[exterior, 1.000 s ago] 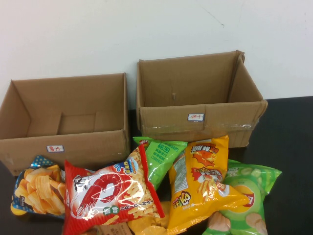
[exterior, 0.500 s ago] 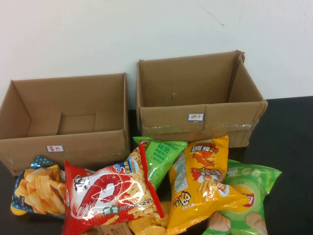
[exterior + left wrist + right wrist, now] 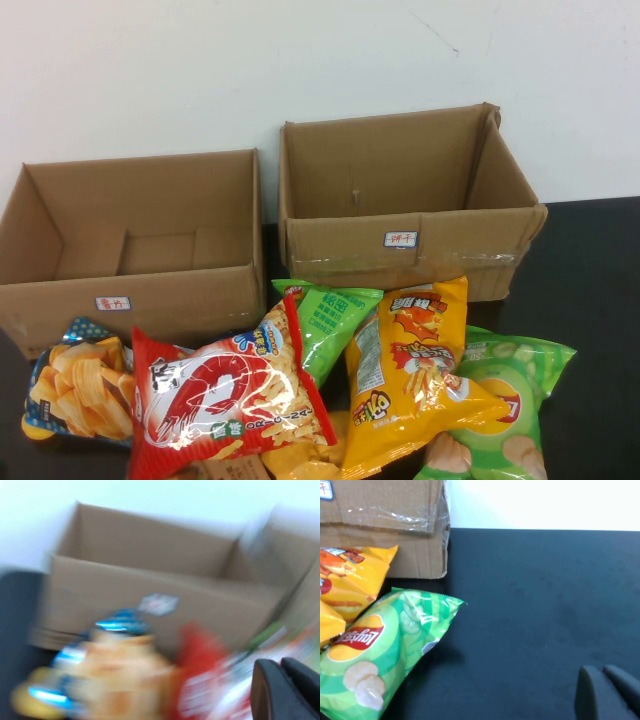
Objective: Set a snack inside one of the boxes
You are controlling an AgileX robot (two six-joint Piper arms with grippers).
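Two open, empty cardboard boxes stand at the back: the left box [image 3: 180,300] and the right box [image 3: 330,250]. In front lie several snack bags: a red prawn-cracker bag [image 3: 225,395], a yellow bag [image 3: 415,370], a green Lay's bag [image 3: 505,400], a light green bag [image 3: 330,320] and a blue chips bag [image 3: 75,390]. Neither gripper shows in the high view. My left gripper [image 3: 280,664] is shut and empty, near the red bag [image 3: 200,680] and in front of the left box [image 3: 125,595]. My right gripper [image 3: 601,670] is shut and empty over the bare table, to the right of the Lay's bag [image 3: 375,650].
The black table [image 3: 545,595] stretches bare to the right of the bags and the right box [image 3: 395,530]. A white wall [image 3: 200,70] stands behind the boxes. The yellow bag [image 3: 350,575] lies against the right box's front.
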